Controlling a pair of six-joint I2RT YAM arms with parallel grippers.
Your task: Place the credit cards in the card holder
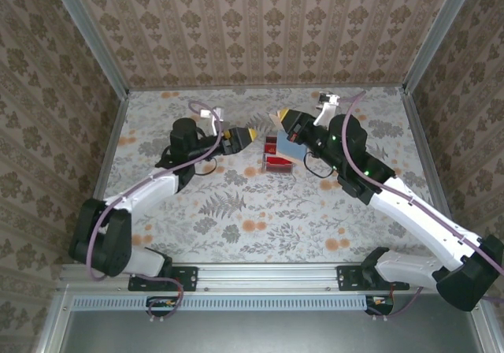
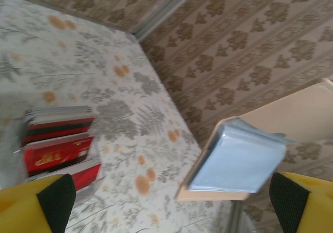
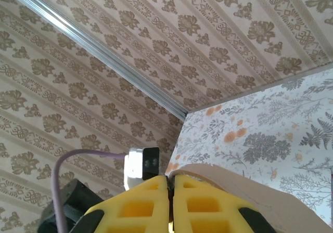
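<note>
We are pinching the card holder [image 1: 293,140] in our right gripper [image 1: 282,117], jaws pressed together on its tan edge, holding it tilted above the table [image 1: 236,219] at far centre. Our left gripper [image 1: 250,135] is hanging spread wide just left of the credit cards [image 1: 276,154], which are standing in a clear tray on the table

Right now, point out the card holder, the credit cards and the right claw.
card holder [image 2: 302,113], left wrist view, on its tan outer flap.
credit cards [image 2: 57,154], left wrist view, on the middle red card's face.
right claw [image 3: 171,183], right wrist view, at the seam between its shut yellow fingertips.
</note>
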